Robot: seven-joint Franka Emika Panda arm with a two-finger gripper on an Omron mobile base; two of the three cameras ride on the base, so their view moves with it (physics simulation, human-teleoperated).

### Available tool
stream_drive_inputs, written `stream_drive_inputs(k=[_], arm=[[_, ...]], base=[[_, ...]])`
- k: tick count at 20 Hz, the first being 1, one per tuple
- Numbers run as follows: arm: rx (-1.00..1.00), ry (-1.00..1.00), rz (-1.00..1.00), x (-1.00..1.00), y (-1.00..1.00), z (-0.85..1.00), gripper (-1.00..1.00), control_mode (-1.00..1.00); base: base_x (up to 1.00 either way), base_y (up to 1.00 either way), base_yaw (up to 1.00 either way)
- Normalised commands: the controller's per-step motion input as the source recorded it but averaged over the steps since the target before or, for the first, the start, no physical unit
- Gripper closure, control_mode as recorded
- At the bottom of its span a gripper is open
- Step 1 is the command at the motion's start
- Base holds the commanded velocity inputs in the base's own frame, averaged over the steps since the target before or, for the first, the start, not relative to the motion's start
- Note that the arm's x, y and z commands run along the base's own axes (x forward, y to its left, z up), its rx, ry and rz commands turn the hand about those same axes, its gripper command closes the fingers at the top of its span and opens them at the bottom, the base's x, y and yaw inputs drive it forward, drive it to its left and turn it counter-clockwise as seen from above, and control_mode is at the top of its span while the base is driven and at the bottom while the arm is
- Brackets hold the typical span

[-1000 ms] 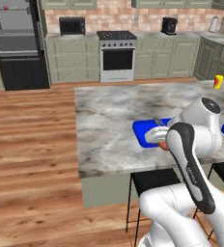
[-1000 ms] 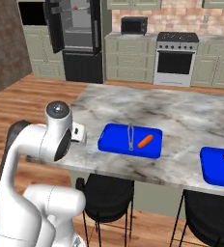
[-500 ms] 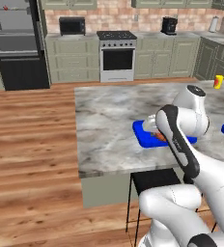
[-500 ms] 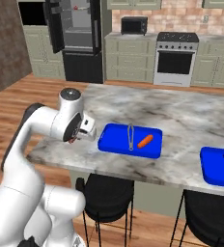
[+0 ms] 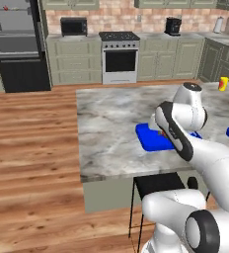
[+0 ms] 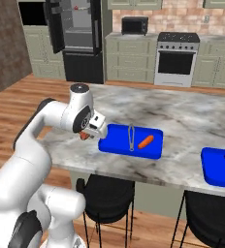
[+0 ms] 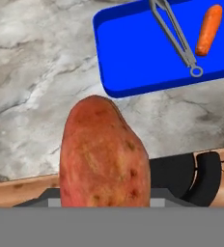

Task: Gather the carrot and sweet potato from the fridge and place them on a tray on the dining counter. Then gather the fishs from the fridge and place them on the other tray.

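the gripper point(image 6: 87, 134) is closed on the sweet potato point(image 7: 103, 153), and its fingers show on either side of it, with the reddish-brown lump sticking out in front of the hand. in the right base view the sweet potato is just a small red bit under the white hand, above the near edge of the dining counter point(image 6: 192, 116), just to the left of a blue tray point(image 6: 117, 141). the sweet potato is in the air and is not on the tray. the carrot point(image 6: 145, 142) lies on that blue tray, near its right end. a pair of grey metal tongs point(image 6: 131, 138) lies on the same tray, just beside the carrot and not touching it. in the hand view the carrot and the tongs sit side by side at the top, and the sweet potato is close to the camera at the bottom. another blue tray point(image 6: 218, 169) sits further right on the counter, well apart from the first one, with a small grey tool on it. black stools point(image 6: 106, 196) stand under the near side of the counter. far back, the black fridge point(image 6: 74, 38) has its doors open, and something small and red sits on a high shelf inside.
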Motion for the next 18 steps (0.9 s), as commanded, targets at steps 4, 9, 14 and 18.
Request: stream_drive_inputs(k=[4, 9, 14, 18], arm=[[-0.03, 0.02, -0.04, 0.28, -0.16, -0.23, 1.0, -1.0], [0.0, 0.02, -0.02, 0.41, -0.22, -0.22, 1.0, -1.0], [0.0, 0.03, 0.0, 0.44, -0.14, -0.26, 1.0, -1.0], [-0.01, 0.06, -0.01, 0.46, -0.05, -0.23, 1.0, -1.0]], base=[[0.0, 0.0, 0.0], [0.0, 0.0, 0.0], [0.0, 0.0, 0.0], [0.0, 0.0, 0.0]])
